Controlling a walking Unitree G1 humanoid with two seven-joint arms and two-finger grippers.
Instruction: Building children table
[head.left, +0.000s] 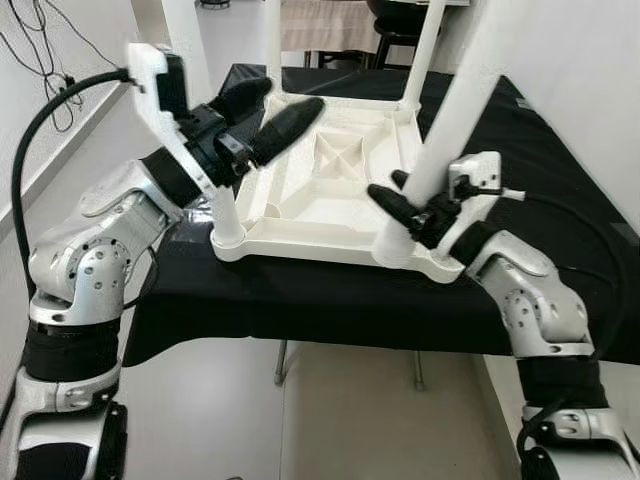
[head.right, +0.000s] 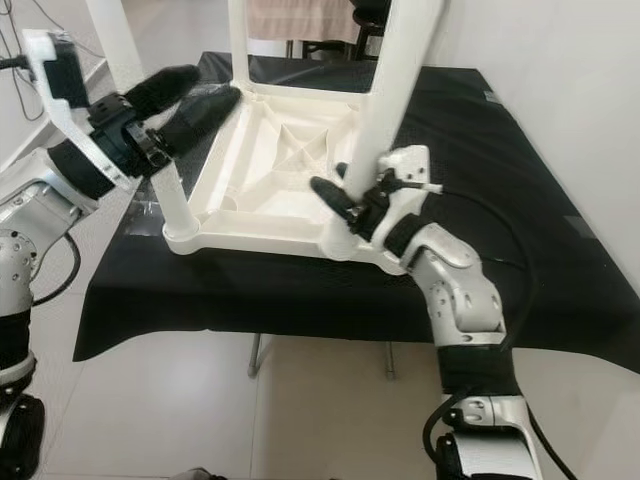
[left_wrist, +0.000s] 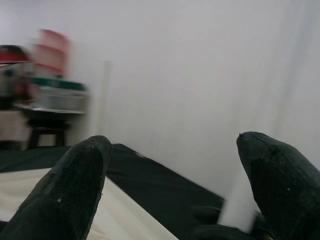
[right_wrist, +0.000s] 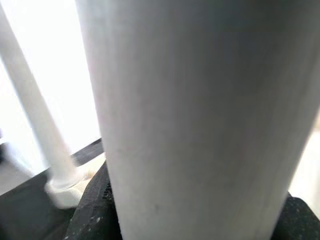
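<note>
upside-down white table on a black cloth, right gripper on one leg

the white table top (head.left: 330, 190) lies upside down on a black cloth (head.left: 560, 180) that covers a larger table, its ribbed underside facing up. it sits toward the robot's edge of the cloth, with the near rim just inside that edge. three white legs stand up from its corners.

the near right leg (head.left: 455, 110) is off the corner of the table top closest to the robot's right arm. the right gripper (head.left: 405, 205) is clamped around this leg low down, just above its lower end, one black finger on each side of the tube. in the right wrist view the leg (right_wrist: 200, 115) is pressed close between the dark fingers (right_wrist: 95, 210).

the near left leg (head.left: 222, 205) stands in the corner of the table top closest to the robot's left arm. the left gripper (head.left: 268, 112) hovers above the left rim of the table top, just beyond that leg, its two fingers spread apart and holding nothing. in the left wrist view the fingers (left_wrist: 70, 190) are wide apart with the cloth and a white wall between them.

the two far legs (head.left: 272, 45) stand at the back corners of the table top. a chair (head.left: 395, 35) is behind the cloth.
</note>
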